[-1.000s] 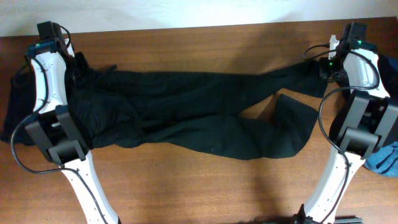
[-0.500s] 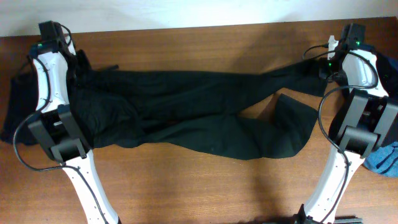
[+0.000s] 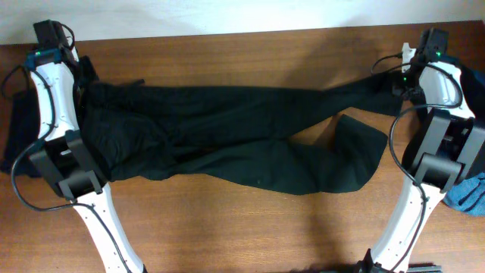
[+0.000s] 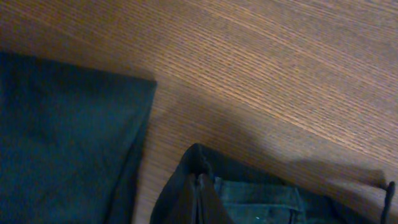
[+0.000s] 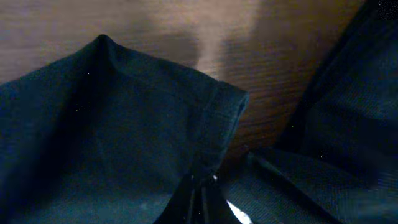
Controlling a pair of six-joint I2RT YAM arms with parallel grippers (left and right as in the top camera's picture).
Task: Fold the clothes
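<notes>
Cloth this limp and matte should weigh little, sag wherever it is unsupported and hold no crease by itself; the seams give the surest purchase. The black trousers lie stretched across the table, with the waist at 10 o'clock, one leg reaching 2 o'clock and the other slumped toward 4 o'clock. The left gripper is pressed together on the waistband; the right gripper pinches the far leg's hem. Bare wood from 5 to 7 o'clock offers room to swing. A second dark garment crowds 9 o'clock, and a blue piece lies at 4 o'clock by the edge. Both are likely snags.
</notes>
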